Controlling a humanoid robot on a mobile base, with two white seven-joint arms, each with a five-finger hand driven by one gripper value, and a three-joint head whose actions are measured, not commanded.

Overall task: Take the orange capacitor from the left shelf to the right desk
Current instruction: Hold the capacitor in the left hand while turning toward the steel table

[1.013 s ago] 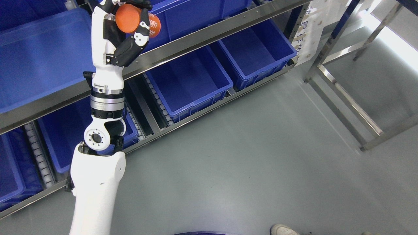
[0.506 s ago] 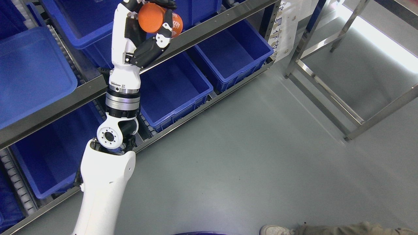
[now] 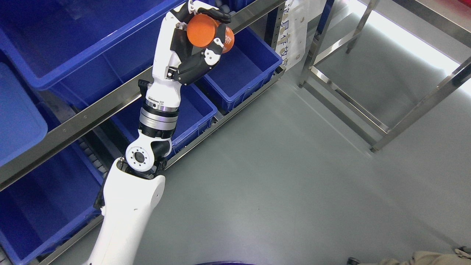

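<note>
My left hand [image 3: 206, 29] is raised at the top middle of the head view and is shut on the orange capacitor [image 3: 208, 32], an orange cylinder with white print on its side. The black and white fingers [image 3: 217, 15] wrap over its top and side. The hand holds it in the air in front of the steel shelf rail [image 3: 92, 110], above the lower blue bins [image 3: 250, 70]. The left arm [image 3: 128, 206] comes up from the lower left.
The metal shelf with large blue bins [image 3: 66, 44] fills the left half. A paper sign [image 3: 296, 35] hangs on the shelf post. Steel desk legs and rails [image 3: 346, 99] stand at the right over grey floor [image 3: 294, 184]. A person's trouser leg [image 3: 438, 257] shows at the bottom right.
The whole view has shifted, the shelf sliding left, so the camera turned right. My left hand still holds the capacitor and now sits further right in the picture.
</note>
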